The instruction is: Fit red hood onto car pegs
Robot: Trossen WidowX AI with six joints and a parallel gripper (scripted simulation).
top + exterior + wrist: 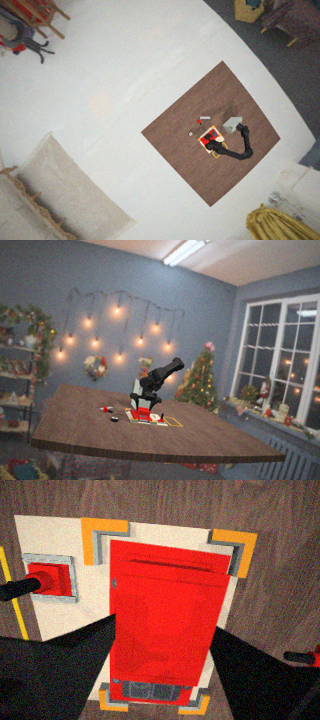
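Observation:
The red hood [143,410] [167,615] is between the fingers of my gripper [143,408] [164,623], which is shut on its sides. The hood is over the red chassis [134,414] [172,550] and slightly turned against it in the wrist view. Small grey peg-like spots show on the chassis at the hood's left edge and near its lower end. Whether the hood touches the deck cannot be told. The chassis sits in the pale jig [221,138] [155,417] [60,532] with orange corners. The hood hides the engine block.
A red block with a black stem [161,419] [47,580] stands in a grey socket on the jig. Yellow outlines [213,155] lie beside the jig. A similar red piece [198,121] [105,409], a small wheel [191,133] [114,419] and a pale upright panel [230,125] are nearby.

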